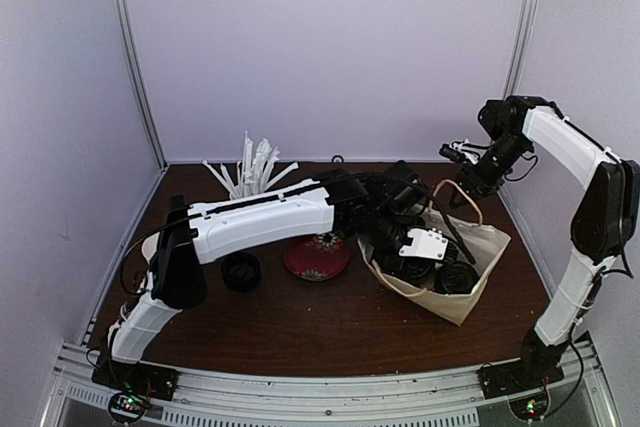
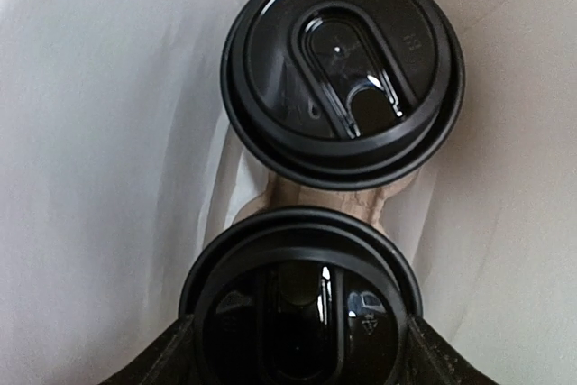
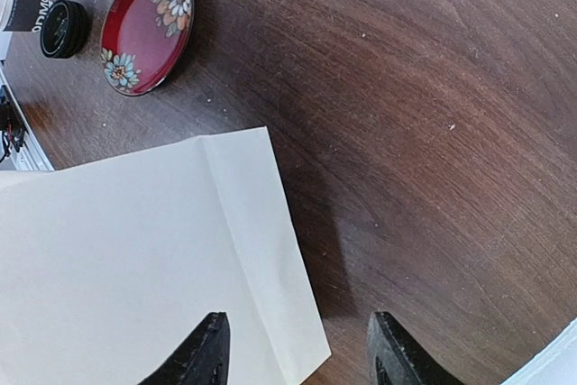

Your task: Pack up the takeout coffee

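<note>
Paper bag [image 1: 488, 249] of cream, matte stock, open-topped and with a looped handle, standing on the dark wood-grain table [image 1: 330, 332] right of centre. Both takeout coffees are inside it, seen from above in the left wrist view as round, glossy black plastic lids with raised oval sip panels. The far cup [image 2: 343, 69] stands upright on the bag floor, and the near cup [image 2: 302, 299] is just beside it with their rims almost meeting. The left gripper [image 2: 297, 326] reaches down into the bag, and its dark fingers [image 2: 167, 358] press against either side of the near cup below the lid. The right gripper [image 3: 297, 322] is raised by the bag's handle with its fingers partly open; nothing is seen clamped between them, and a smooth bag panel [image 3: 135, 250] lies beneath. Left of the bag, on the table: a round red lacquered plate [image 1: 316, 257] with a floral pattern, then a small black round object [image 1: 241, 272]. A bunch of white straws [image 1: 255, 169] stands at the back, partly behind the left arm
</note>
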Tool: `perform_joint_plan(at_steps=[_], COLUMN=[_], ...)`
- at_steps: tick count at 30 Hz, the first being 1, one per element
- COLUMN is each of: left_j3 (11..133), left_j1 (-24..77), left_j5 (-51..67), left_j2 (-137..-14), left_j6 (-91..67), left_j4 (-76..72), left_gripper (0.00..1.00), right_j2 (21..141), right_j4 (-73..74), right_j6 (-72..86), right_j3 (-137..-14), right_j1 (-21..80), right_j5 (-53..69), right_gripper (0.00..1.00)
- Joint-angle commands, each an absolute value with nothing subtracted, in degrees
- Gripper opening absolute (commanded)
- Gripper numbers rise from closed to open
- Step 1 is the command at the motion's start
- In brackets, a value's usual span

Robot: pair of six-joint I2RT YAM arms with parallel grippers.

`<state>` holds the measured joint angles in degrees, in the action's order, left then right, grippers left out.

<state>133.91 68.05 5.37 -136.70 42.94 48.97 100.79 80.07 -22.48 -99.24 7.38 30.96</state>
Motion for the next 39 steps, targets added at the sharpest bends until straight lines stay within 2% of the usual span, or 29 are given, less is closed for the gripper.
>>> perform_joint_plan(at_steps=[1, 7, 17, 27, 34, 39], left_j3=[139.39, 144.37, 141.61, 133.73, 136.19, 137.88], left_j1=[67.83, 68.06, 69.94, 69.94, 69.89, 69.84], left_j5=[7.69, 6.19, 3.78, 3.23, 4.61, 3.75], left_j2=[-143.8, -147.4, -137.35, -129.81, -128.15, -127.95], left_j6=[41.66, 40.85, 36.86, 33.32, 33.59, 34.21], left_j4=[53.74, 55.74, 52.85, 56.06, 56.55, 49.87], left_gripper=[0.61, 0.61, 0.97, 0.98, 0.97, 0.98], right_j2=[100.33, 100.86, 98.0, 96.17, 94.81, 94.0], right_j4=[79.64, 80.01, 81.34, 80.86, 81.36, 80.74], right_j6=[-24.6, -26.54, -25.41, -24.04, -23.45, -22.11], right_j3=[-97.79, -96.48, -97.61, -96.26, -97.67, -99.07], right_j1=[5.95, 4.98, 4.48, 4.47, 4.48, 4.28], right_j5=[29.82, 31.37, 33.06, 33.62, 35.04, 32.05], right_gripper=[0.55, 0.55, 0.57, 0.59, 0.59, 0.59])
